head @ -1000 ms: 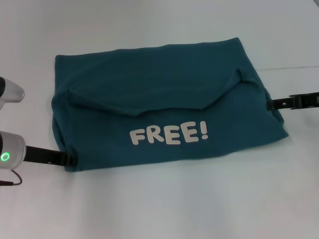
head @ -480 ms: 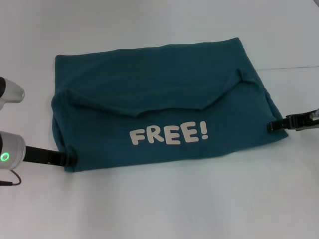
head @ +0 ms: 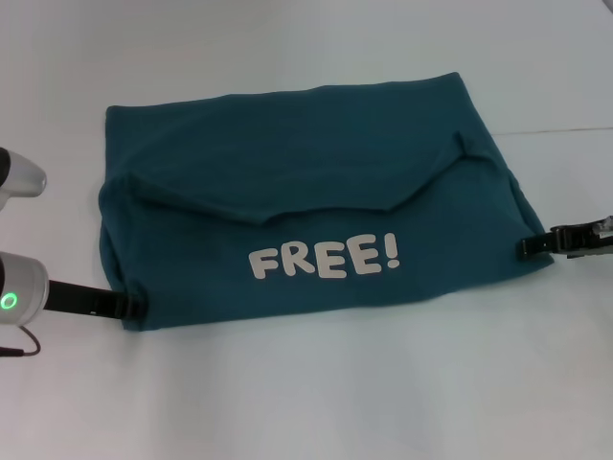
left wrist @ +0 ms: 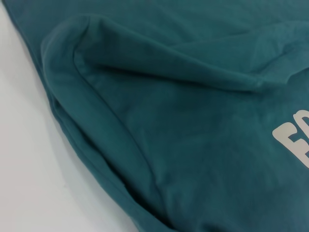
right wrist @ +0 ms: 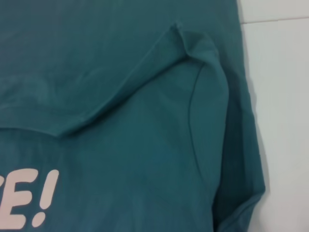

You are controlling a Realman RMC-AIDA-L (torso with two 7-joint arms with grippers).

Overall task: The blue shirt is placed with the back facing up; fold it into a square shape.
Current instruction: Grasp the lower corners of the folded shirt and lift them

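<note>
Blue shirt folded on white table, left gripper and right gripper at its corners, jaws unclear.

The blue shirt fills most of the view, with a thick rounded fold running across it. Part of a white printed letter shows at one edge. The white desk lies beside the shirt.

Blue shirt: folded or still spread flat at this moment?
Folded. The blue shirt forms a compact rectangle, a doubled layer edge crosses its middle above the FREE! print, and no sleeves stick out.
</note>
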